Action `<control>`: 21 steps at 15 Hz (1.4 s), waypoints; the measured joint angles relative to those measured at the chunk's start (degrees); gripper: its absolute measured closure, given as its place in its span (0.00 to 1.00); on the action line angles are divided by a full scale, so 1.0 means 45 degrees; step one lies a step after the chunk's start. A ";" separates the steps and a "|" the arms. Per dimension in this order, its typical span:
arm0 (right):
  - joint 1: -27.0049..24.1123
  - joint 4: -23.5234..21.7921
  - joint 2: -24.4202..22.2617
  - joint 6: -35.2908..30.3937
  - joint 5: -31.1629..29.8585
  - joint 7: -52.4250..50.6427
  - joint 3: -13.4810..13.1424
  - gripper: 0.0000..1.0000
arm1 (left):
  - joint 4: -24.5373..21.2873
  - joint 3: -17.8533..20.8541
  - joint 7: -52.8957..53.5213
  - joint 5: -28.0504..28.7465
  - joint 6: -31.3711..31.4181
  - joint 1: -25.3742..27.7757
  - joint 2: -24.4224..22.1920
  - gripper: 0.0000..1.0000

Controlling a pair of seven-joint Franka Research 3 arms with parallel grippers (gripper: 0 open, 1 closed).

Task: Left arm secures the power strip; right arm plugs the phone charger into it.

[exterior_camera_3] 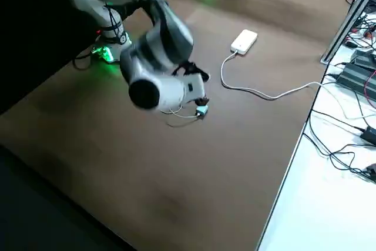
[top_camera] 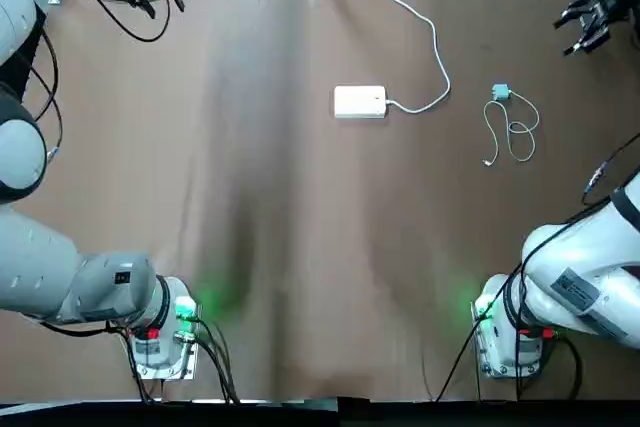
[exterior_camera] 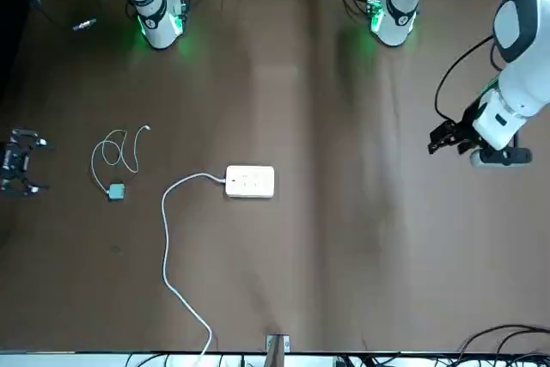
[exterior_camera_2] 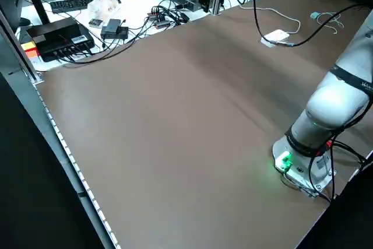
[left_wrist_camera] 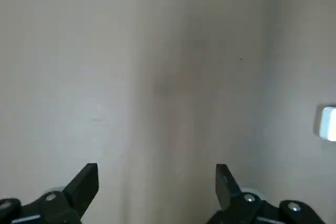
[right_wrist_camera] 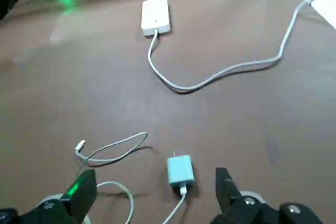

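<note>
Closest to the camera, the right gripper (right_wrist_camera: 154, 173) has its two fingers spread wide, holding nothing, above the table on the robot's right. The left gripper (left_wrist_camera: 157, 167), up over the far left part of the table, is also wide open and empty. The blue phone charger (top_camera: 501, 92) lies on the table (top_camera: 300, 247) near the right gripper, its white cable (top_camera: 510, 129) looped beside it. The white power strip (top_camera: 360, 102) lies between the two grippers, its cord (top_camera: 437, 47) running past the far edge.

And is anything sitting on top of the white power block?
Nothing sits on the power block's upper face; it's bare, and its cord leaves from one end. Its underside is hidden against the table.
</note>
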 joint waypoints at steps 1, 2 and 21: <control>-0.0082 0.0002 0.0418 -0.0030 0.0261 -0.0538 0.0000 0.00 | -0.0195 -0.0005 0.0030 -0.0189 0.0242 0.0000 0.0001 0.01; -0.0138 0.0002 0.0813 -0.0055 0.0444 -0.0973 -0.0001 0.00 | -0.0383 -0.0006 0.0065 -0.0344 0.0466 0.0000 -0.0001 0.01; -0.0625 0.1780 0.5433 -0.1711 0.3671 -0.4487 0.0234 0.02 | -0.2247 -0.1753 0.4976 -0.6677 0.4875 -0.0339 0.3256 0.22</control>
